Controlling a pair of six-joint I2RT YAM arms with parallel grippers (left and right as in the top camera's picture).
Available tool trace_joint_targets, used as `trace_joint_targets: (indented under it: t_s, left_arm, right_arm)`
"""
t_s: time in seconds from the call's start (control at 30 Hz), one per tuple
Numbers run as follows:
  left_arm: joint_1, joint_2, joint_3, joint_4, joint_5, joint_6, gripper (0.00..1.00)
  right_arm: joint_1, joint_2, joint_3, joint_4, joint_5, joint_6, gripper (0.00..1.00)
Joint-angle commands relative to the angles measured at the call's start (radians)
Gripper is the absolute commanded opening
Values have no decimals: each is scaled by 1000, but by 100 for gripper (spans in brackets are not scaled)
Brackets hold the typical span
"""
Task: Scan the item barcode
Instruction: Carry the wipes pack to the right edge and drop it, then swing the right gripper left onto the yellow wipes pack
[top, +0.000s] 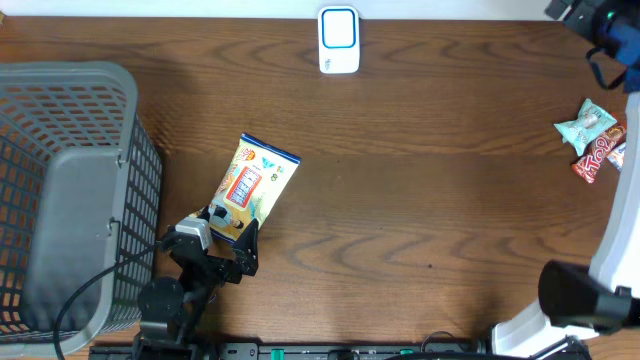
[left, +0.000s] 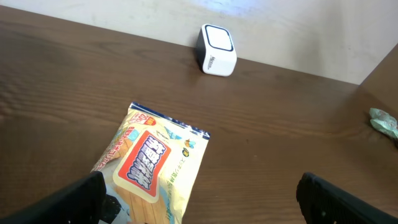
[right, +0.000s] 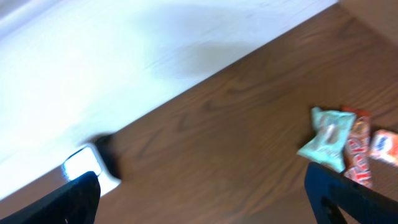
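Observation:
The item, a yellow snack packet (top: 252, 186) with a red and blue label, lies flat on the brown table (top: 420, 200), left of centre. In the left wrist view the packet (left: 155, 168) reaches in between the fingers, close to the left one. My left gripper (top: 225, 237) (left: 205, 205) stands open around the packet's near end without closing on it. The white barcode scanner (top: 338, 40) (left: 216, 50) stands at the table's far edge. My right gripper (right: 205, 199) is open and holds nothing, up at the far right corner (top: 600, 25). The scanner (right: 87, 165) shows by its left finger.
A grey mesh basket (top: 60, 190) fills the left side. At the right edge lie a mint-green wrapped snack (top: 588, 125) (right: 328, 137) and red and orange wrapped bars (top: 600, 155) (right: 357, 149). The right arm's white base (top: 590, 300) stands at the front right.

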Motion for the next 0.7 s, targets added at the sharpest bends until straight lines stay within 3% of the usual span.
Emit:
trace_joint_targets:
  t_s: [0.0, 0.27, 0.67]
  left_arm:
    - [3, -2, -15, -24, 16, 20, 98]
    - [3, -2, -15, -24, 16, 20, 98]
    - [3, -2, -15, -24, 16, 20, 98]
  right_arm:
    - [60, -29, 6, -38, -33, 57, 99]
    - [233, -3, -5, -195, -42, 207, 99]
    - [540, 162, -59, -239, -83, 164, 99]
